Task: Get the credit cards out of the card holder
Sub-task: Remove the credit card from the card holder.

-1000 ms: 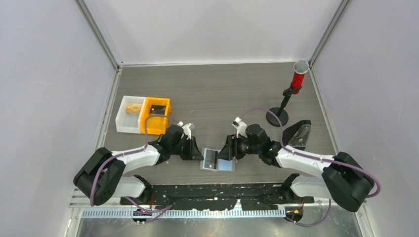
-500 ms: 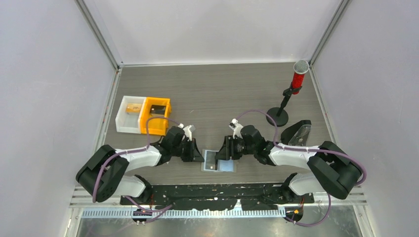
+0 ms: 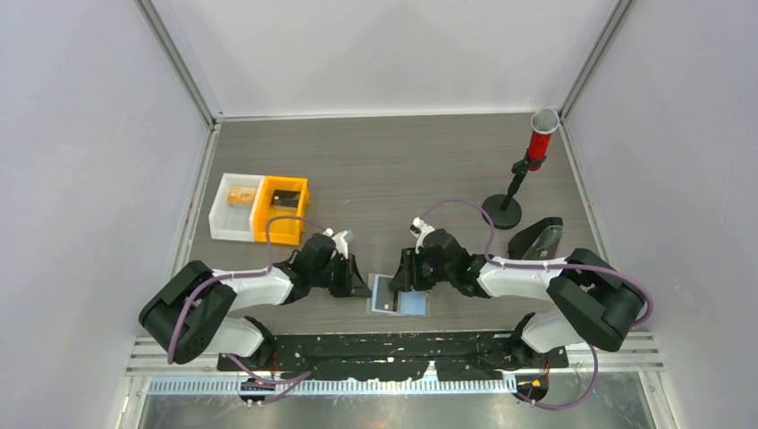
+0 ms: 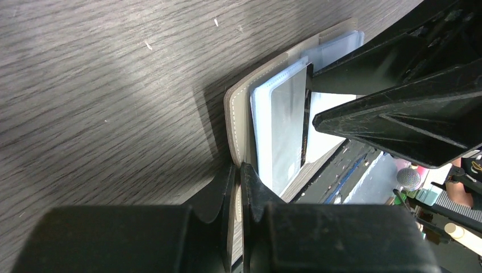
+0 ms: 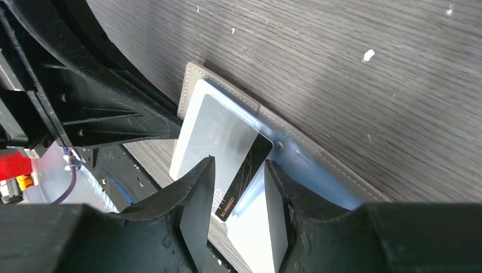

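Observation:
The card holder [image 3: 379,298] lies spread near the table's front edge, between my two grippers. My left gripper [image 4: 239,176] is shut on its grey stitched rim [image 4: 239,114], holding its left side. A glossy card [image 5: 219,133] with a dark end leans out of the holder, over a light blue card [image 3: 415,304]. My right gripper [image 5: 239,193] is open, and its fingers [image 5: 196,196] straddle the dark end of that glossy card with gaps on both sides. Seen from above, my left gripper [image 3: 365,288] and my right gripper [image 3: 400,281] almost meet over the holder.
An orange bin [image 3: 280,210] and a white bin [image 3: 234,214] stand at the left. A red microphone on a stand [image 3: 527,170] and a black wedge stand [image 3: 536,241] are at the right. The black rail [image 3: 384,344] runs just in front of the holder.
My right arm has come down over the holder and its jaws have narrowed around the card's end. My left gripper has edged right and closed fully on the holder's rim.

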Robot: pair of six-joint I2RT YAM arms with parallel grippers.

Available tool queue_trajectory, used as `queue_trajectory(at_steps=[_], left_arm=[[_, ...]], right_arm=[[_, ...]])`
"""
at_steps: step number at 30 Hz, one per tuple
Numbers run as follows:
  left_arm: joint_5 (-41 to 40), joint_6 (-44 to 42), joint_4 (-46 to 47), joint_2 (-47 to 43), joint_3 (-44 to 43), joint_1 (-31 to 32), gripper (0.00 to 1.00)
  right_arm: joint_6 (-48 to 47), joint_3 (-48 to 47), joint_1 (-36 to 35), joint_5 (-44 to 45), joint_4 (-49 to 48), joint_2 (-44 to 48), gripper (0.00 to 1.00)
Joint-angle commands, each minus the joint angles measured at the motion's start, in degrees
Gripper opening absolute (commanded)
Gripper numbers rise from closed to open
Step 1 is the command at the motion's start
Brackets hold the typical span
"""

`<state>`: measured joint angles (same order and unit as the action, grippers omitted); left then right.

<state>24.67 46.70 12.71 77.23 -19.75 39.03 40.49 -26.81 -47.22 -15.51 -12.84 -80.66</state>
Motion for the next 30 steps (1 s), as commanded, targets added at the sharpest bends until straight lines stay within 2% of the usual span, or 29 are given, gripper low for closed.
queue_trajectory(at_steps=[1,5,10,16,20,22,30], left_arm=[[-2.2,0.0,-0.1,0.4,1.2,0.4,0.07],[-1.4,1.3,-0.1,-1.0,1.1,0.6,0.13],[-1.2,3.6,-2.6,-8.4,0.3,1.3,0.21],[-5.4,3.3,-12.2,-17.2,-2.9,1.8,0.22],[-7.0,3.1,-15.7,-19.0,-5.4,3.4,0.24],[-6.9,3.5,-14.5,-18.1,-5.9,4.2,0.22],[-4.1,4.3,-5.2,-8.7,-6.9,7.0,0.05]], right_arm=[[-2.0,-1.7,-0.7,5.8,3.7,0.8,0.45],[-2.0,-2.1,-0.9,5.9,4.3,1.1,0.45],[-1.8,-1.8,-1.1,5.3,3.5,1.5,0.45],[-1.4,-0.4,-1.1,3.9,0.2,0.9,0.44],[-1.6,-0.3,-1.0,3.4,-0.5,1.2,0.44],[-1.7,-0.2,-1.0,3.3,-0.6,1.4,0.44],[-1.8,0.3,-1.1,3.1,-1.0,2.1,0.42]])
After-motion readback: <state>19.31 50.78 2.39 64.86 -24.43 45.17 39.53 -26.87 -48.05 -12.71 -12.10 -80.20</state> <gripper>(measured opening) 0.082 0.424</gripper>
